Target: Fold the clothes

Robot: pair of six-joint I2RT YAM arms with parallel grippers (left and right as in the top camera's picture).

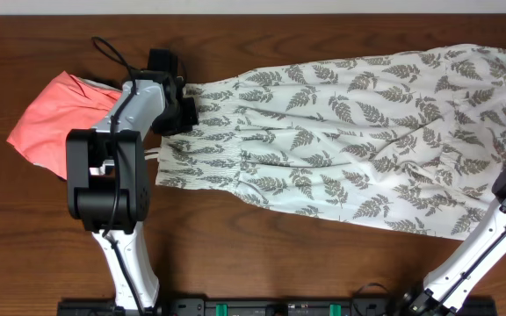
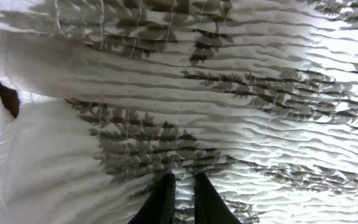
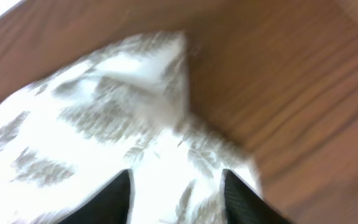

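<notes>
The top view looked bright and sharp to me, with soft shadows by the dress (image 1: pixel 350 132). My right wrist picture was blurry (all smeared); the left one glared white.

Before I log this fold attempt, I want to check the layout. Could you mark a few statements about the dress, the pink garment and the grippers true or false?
1. The dress lies spread out, not folded. True.
2. The pink garment lies by the dress's hem. False: it lies at the dress's top end.
3. The right gripper is open over a corner of the dress. True.
4. The left gripper is clear of the dress. False: its fingers, nearly together, are on the dress's top part.
</notes>
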